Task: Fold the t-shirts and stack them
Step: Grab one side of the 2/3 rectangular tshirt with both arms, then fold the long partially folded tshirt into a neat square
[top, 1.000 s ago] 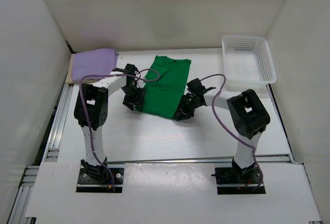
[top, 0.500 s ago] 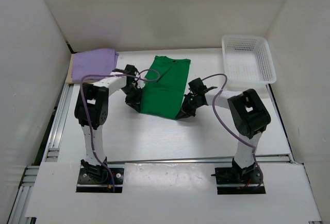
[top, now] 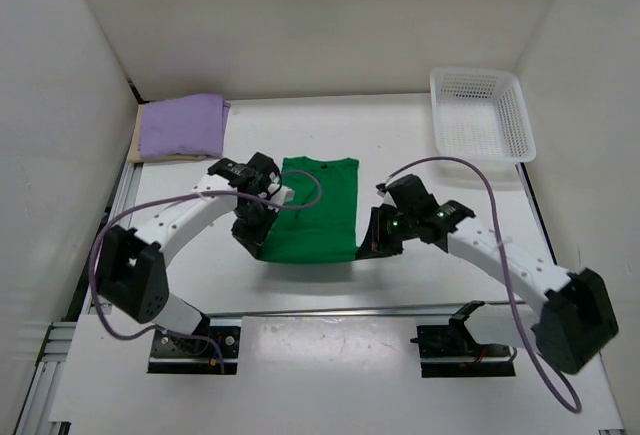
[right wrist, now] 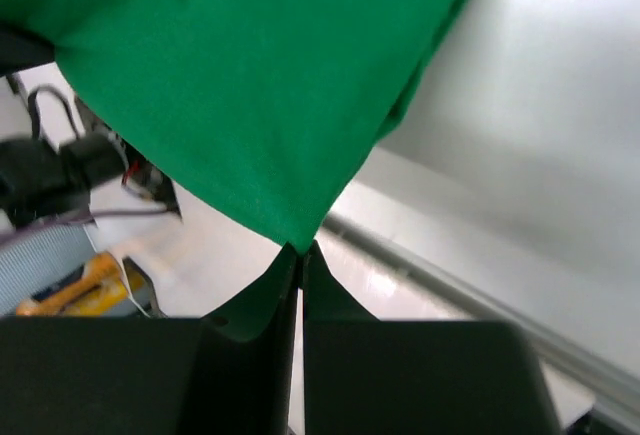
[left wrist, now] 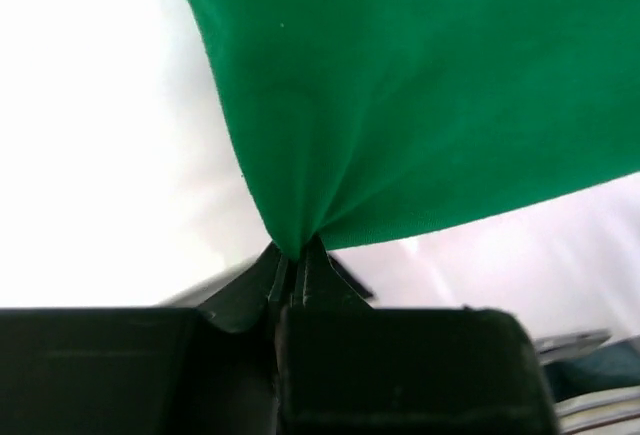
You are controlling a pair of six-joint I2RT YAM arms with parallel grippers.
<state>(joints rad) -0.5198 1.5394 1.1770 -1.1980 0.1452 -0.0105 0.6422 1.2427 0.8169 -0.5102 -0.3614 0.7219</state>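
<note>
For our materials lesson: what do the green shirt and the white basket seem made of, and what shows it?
Green shirt: soft matte cloth, likely knit; it puckers into folds where pinched.
White basket: probably moulded plastic; rigid lattice walls, even white.

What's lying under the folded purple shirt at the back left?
A tan shirt: only a strip along its near and left edges shows beneath the purple shirt. The rest is covered, so its fold cannot be judged.
</note>
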